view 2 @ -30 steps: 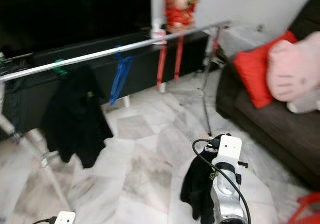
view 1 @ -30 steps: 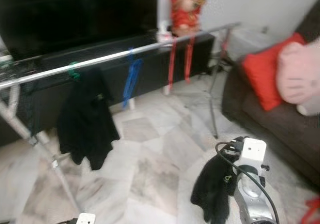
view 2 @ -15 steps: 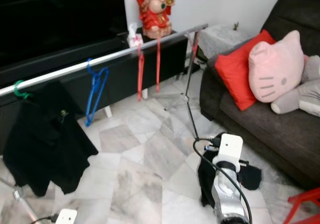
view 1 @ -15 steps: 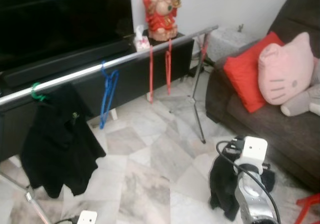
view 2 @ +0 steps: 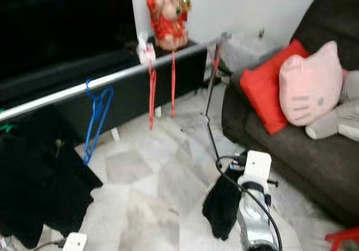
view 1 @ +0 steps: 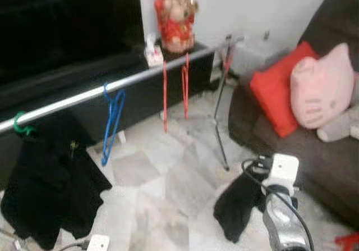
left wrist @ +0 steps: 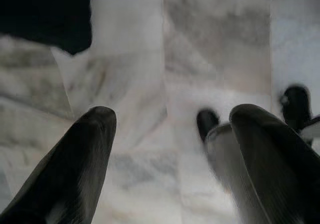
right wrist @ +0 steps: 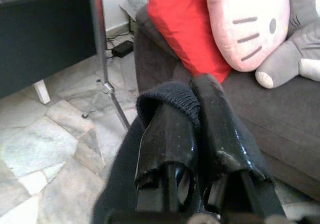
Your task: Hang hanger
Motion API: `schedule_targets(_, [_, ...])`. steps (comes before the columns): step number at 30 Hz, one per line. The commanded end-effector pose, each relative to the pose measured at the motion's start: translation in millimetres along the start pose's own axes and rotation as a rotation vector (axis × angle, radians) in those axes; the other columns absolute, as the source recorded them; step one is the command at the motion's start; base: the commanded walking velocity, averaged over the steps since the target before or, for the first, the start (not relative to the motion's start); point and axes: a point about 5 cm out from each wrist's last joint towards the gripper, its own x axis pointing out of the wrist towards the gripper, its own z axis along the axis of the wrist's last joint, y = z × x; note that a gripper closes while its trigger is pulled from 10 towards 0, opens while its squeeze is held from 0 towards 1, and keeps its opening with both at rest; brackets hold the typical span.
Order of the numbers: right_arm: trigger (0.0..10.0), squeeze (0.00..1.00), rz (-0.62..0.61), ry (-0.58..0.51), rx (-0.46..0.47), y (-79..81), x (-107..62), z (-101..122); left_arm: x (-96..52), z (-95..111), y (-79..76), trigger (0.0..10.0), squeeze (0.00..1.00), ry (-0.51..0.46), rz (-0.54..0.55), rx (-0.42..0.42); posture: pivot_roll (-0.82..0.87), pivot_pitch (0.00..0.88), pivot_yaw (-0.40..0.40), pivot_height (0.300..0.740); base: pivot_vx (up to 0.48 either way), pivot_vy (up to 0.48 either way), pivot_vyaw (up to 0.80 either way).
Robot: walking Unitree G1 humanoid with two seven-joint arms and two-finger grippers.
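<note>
A silver clothes rail slants across the room at chest height. On it hang a green hanger carrying a black garment, an empty blue hanger and two red hangers. My right gripper is low at the right, near the sofa, shut on the knit edge of another black garment that droops toward the floor. Whether a hanger is inside it is hidden. My left gripper hangs open over the marble floor, holding nothing.
A dark sofa at the right holds a red cushion, a pink cat-face cushion and a grey plush toy. The rail's end leg stands before it. A red figurine tops the black TV cabinet.
The whole picture has swung and blurred, so the camera moved. The right gripper keeps its hold; the held black garment now hangs further left of the wrist.
</note>
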Motion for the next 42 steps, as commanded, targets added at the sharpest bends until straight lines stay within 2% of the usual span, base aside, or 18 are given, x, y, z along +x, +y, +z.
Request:
schedule_targets(1, [10.0,0.00,-0.006,-0.015,0.001,-1.3,0.4,1.6,1.5,7.6,-4.0,10.0,0.00,-0.039,-0.012,-0.002,-0.12,0.000,-0.023,0.740,0.000,0.000,0.00])
schedule_targets(11, [10.0,0.00,0.002,-0.011,-0.008,-0.8,-1.0,-0.2,3.0,36.3,8.8,10.0,0.00,-0.181,0.056,0.010,-0.12,0.000,-0.022,0.740,0.000,0.000,0.00])
schedule_targets(16, [10.0,0.00,0.005,-0.011,-0.014,-2.0,-2.3,-1.6,-0.7,58.4,14.8,10.0,0.00,-0.339,0.075,0.031,-0.12,0.000,-0.025,0.740,0.000,0.000,0.00])
schedule_targets(18, [10.0,0.00,0.008,-0.010,-0.015,-1.5,-3.0,-2.2,-7.7,77.7,20.3,10.0,0.00,-0.480,0.093,0.035,-0.11,0.000,-0.026,0.740,0.000,0.000,0.00])
schedule_targets(19, [10.0,0.00,0.008,-0.010,-0.015,-1.5,-3.0,-2.2,-7.7,77.7,20.3,10.0,0.00,-0.480,0.093,0.035,-0.11,0.000,-0.026,0.740,0.000,0.000,0.00])
schedule_targets(21, [10.0,0.00,0.013,-0.006,-0.017,-0.8,-3.3,-3.1,-12.2,87.7,22.9,10.0,0.00,-0.545,0.110,0.023,-0.11,0.000,-0.025,0.740,0.000,0.000,0.00])
schedule_targets(23, [10.0,0.00,0.022,-0.006,-0.020,1.4,-4.4,-3.5,-22.4,104.1,25.2,10.0,0.00,-0.652,0.136,0.037,-0.11,0.000,-0.023,0.740,0.000,0.000,0.00])
schedule_targets(28, [10.0,0.00,0.030,0.004,-0.028,2.3,-6.4,-6.8,-44.7,131.4,22.5,10.0,0.00,-0.819,0.160,0.062,-0.11,0.000,-0.023,0.740,0.000,0.000,0.00])
schedule_targets(29, [10.0,0.00,0.028,0.016,-0.032,0.4,-6.5,-9.9,-55.4,140.4,20.5,10.0,0.00,-0.868,0.161,0.058,-0.12,0.000,-0.016,0.740,0.000,0.000,0.00])
schedule_targets(34, [10.0,0.00,0.033,0.063,-0.039,-3.4,-10.9,-21.5,-81.0,155.1,14.5,10.0,0.00,-0.959,0.158,0.085,-0.12,0.000,-0.015,0.740,0.000,0.000,0.00])
schedule_targets(36, [10.0,0.00,0.038,0.128,-0.047,-3.9,-17.5,-36.2,-93.6,167.9,10.4,10.0,0.00,-1.016,0.150,0.055,-0.11,0.000,-0.016,0.740,0.000,0.000,0.00])
schedule_targets(38, [10.0,0.00,0.040,0.141,-0.049,-3.9,-18.8,-39.0,-95.6,170.5,9.7,10.0,0.00,-1.027,0.148,0.048,-0.11,0.000,-0.016,0.740,0.000,0.000,0.00])
schedule_targets(41, [10.0,0.00,0.036,0.256,-0.041,-2.3,-29.5,-60.4,-98.8,197.0,0.2,10.0,0.00,-1.074,0.123,0.001,-0.11,0.000,-0.016,0.740,0.000,0.000,0.00])
schedule_targets(42, [10.0,0.00,0.036,0.256,-0.041,-2.3,-29.5,-60.4,-98.8,197.0,0.2,10.0,0.00,-1.074,0.123,0.001,-0.11,0.000,-0.016,0.740,0.000,0.000,0.00])
